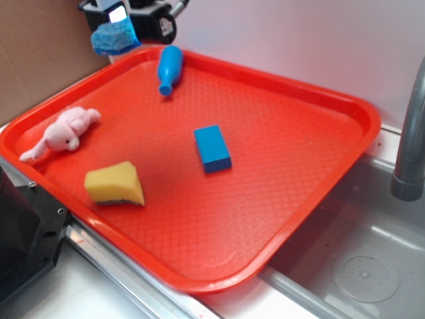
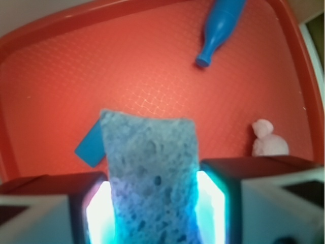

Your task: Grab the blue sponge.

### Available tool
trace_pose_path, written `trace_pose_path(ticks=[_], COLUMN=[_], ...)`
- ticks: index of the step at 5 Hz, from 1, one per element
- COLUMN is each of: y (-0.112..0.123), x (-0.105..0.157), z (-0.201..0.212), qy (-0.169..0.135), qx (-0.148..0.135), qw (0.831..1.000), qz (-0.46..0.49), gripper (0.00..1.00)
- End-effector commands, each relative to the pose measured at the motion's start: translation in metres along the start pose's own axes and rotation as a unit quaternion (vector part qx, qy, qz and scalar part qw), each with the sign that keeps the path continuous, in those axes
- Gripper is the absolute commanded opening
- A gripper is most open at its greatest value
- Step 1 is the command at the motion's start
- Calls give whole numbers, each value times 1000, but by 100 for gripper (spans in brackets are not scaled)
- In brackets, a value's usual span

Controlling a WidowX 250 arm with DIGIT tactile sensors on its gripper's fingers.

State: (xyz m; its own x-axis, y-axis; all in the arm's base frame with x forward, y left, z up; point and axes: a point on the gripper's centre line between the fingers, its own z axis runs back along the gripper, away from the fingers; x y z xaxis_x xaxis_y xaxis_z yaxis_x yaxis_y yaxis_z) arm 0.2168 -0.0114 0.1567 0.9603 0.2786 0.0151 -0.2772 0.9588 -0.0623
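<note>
The blue sponge (image 2: 152,173) is light blue and porous, and it stands between my two glowing fingers (image 2: 210,203) in the wrist view, pinched at its lower part. My gripper (image 2: 155,208) is shut on it. In the exterior view the gripper (image 1: 119,26) hangs above the tray's far left corner, with the blue sponge (image 1: 113,38) lifted off the red tray (image 1: 299,199).
On the tray lie a smooth solid-blue block (image 1: 212,148), a yellow sponge (image 1: 114,184), a pink plush toy (image 1: 63,133) and a blue bottle-shaped toy (image 1: 169,68). A grey faucet (image 1: 412,133) and a sink basin (image 1: 365,272) stand to the right.
</note>
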Motion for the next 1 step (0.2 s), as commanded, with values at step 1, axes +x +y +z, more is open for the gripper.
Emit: trace_pose_path(ticks=[1], y=[6], x=[16], z=[12], qy=[-61], qx=[-27], qw=[998], qz=[-17], gripper=[0])
